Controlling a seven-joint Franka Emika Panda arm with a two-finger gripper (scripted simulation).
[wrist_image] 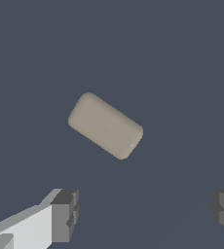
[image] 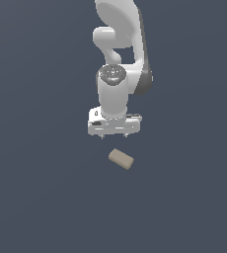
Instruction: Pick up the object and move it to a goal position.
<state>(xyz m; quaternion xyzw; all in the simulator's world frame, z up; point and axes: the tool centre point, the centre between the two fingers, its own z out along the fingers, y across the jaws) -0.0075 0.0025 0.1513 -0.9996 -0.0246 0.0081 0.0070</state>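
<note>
1. Nearest to you in the exterior view lies the object (image: 121, 159), a small tan oblong block with rounded edges and a plain matte face. It rests on the dark blue-grey surface (image: 36, 197), tilted so that its long axis runs diagonally, the end toward the exterior view's right sitting lower in the picture.

2. Just behind and above the block you see the gripper (image: 114, 135), a white crossbar with two short dark fingertips pointing down. It hangs apart from the block and touches nothing; the block lies below it and slightly toward the exterior view's right.

3. In the wrist view you find the same object (wrist_image: 105, 126) lying diagonally on the surface, clear of both fingers (wrist_image: 64, 215). One finger, white with a grey pad, shows at one lower corner, and only the grey pad of the other shows at the opposite edge. The gripper (wrist_image: 143, 211) is spread wide and released: the gap between the pads is far broader than the block, and nothing sits between them.

4. Farther back you see the white wrist cylinder (image: 113, 94) standing upright over the crossbar, capped by a dark grey disc.

5. Farthest, the arm (image: 123, 29) rises in white curved links with a dark grey band and leaves the picture at its upper edge.
</note>
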